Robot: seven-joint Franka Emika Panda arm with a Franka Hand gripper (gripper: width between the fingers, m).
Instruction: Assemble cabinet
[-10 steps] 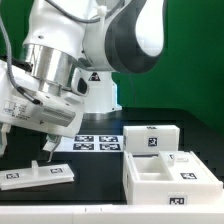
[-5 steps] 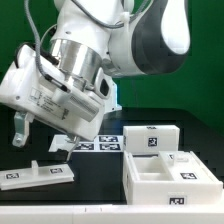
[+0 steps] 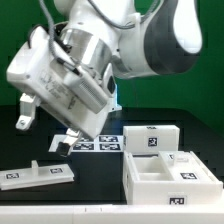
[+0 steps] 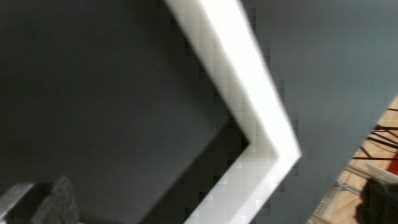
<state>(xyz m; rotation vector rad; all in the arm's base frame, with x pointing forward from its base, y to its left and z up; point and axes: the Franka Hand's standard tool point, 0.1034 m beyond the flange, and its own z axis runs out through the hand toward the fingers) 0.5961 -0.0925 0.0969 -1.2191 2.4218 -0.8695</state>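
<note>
The cabinet lies in separate white tagged pieces. In the exterior view, a flat panel (image 3: 36, 174) with a small upright peg lies at the front left. An open box piece (image 3: 152, 180) stands at the front right, with a smaller tagged block (image 3: 150, 138) behind it. My gripper (image 3: 40, 136) hangs tilted above and behind the flat panel. It is open, holds nothing and touches no piece. The wrist view shows only dark table, a blurred fingertip (image 4: 50, 203), a bent white band (image 4: 240, 90) and, at the right, the floor beyond the table edge. No cabinet piece shows there.
The marker board (image 3: 100, 143) lies flat on the black table, behind the pieces and left of the block. The arm's bulky white and grey body (image 3: 120, 50) fills the upper exterior view. A green wall stands behind.
The arm has swung up and tilted. The gripper has risen from just over the flat panel to well above it, still open and empty. The pieces have not moved.
</note>
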